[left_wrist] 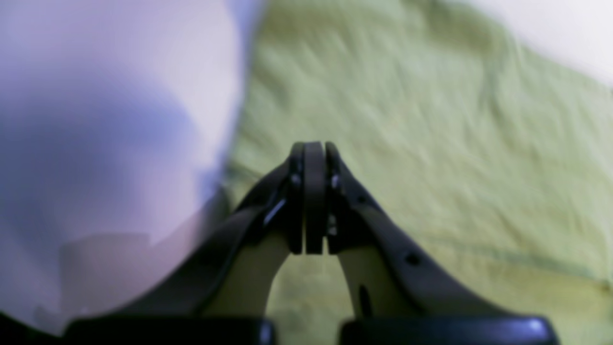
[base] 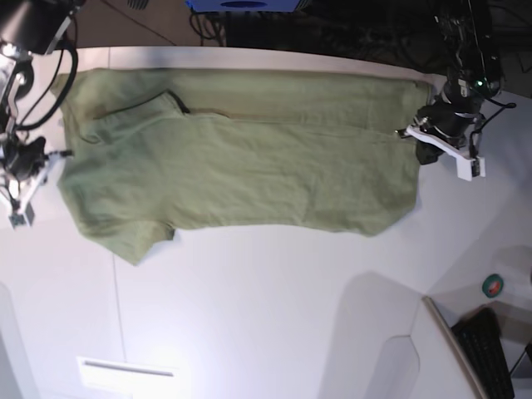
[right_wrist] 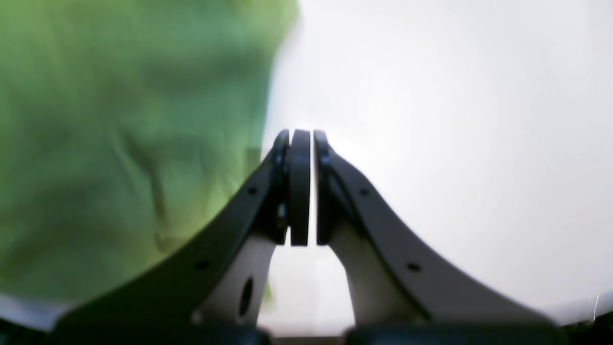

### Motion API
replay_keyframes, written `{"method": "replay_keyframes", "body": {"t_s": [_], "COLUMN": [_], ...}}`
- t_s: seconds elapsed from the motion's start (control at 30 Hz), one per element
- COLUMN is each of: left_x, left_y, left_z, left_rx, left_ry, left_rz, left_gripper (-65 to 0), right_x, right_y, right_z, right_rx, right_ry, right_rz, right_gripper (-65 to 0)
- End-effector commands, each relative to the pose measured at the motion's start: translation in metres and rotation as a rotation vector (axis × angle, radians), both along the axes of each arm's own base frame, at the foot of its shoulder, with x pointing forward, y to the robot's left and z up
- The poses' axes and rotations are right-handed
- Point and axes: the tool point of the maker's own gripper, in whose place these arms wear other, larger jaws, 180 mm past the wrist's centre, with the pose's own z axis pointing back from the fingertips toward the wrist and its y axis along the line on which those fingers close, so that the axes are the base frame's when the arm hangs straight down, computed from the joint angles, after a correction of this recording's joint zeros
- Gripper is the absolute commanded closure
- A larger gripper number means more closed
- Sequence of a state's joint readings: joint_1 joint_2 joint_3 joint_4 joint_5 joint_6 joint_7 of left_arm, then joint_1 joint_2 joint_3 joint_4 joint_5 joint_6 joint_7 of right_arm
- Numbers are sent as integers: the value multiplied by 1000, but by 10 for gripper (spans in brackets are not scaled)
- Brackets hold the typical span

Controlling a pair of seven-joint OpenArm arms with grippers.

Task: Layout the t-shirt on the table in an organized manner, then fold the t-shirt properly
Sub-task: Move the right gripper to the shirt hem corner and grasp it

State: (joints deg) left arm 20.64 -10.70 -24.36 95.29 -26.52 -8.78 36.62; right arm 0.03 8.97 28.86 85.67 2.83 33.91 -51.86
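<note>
Across the large smooth white surface (base: 274, 307), the olive-green cotton t-shirt (base: 249, 166) lay spread; at three and nine o'clock, the left end effector (left_wrist: 314, 148) and right end effector (right_wrist: 301, 136) stood pinched together, empty.

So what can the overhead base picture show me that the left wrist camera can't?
Only the base view shows the whole t-shirt spread lengthwise across the table, both arms at its two ends, with the right gripper at one end, plus a keyboard at the lower corner and a thin seam line in the tabletop. Only the left wrist view shows the left gripper up close, its jaws pressed shut with nothing between them, hanging over the cloth near its edge. Both show green fabric lying on white tabletop.
</note>
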Motion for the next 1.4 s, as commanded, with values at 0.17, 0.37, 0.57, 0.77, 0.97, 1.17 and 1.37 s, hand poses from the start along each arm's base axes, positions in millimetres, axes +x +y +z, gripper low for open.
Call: {"method": "replay_keyframes", "body": {"t_s": [0.17, 0.37, 0.57, 0.77, 0.97, 1.17, 1.37], "left_x": [-7, -20, -27, -31, -42, -45, -38], "left_y": [44, 64, 81, 91, 99, 99, 99], "left_z": [22, 29, 41, 48, 27, 20, 22], "left_rx": [77, 106, 131, 147, 116, 102, 106], "left_ry": [-30, -37, -64, -80, -28, -12, -23], "left_rz": [69, 52, 49, 54, 88, 93, 91], "left_gripper": [0, 0, -247, -291, -291, -291, -299], "right_x": [99, 163, 190, 178, 168, 156, 155], "right_y": [7, 30, 46, 48, 54, 56, 57], "right_z": [9, 11, 0, -30, -43, -55, -55], "right_rx": [110, 301, 350, 209, 216, 216, 217], "right_ry": [-54, -140, -172, -161, -135, -111, -111], "right_rz": [19, -16, -104, -79, -80, -81, -79], "right_gripper": [-225, -513, -522, -522, -522, -356, -159]}}
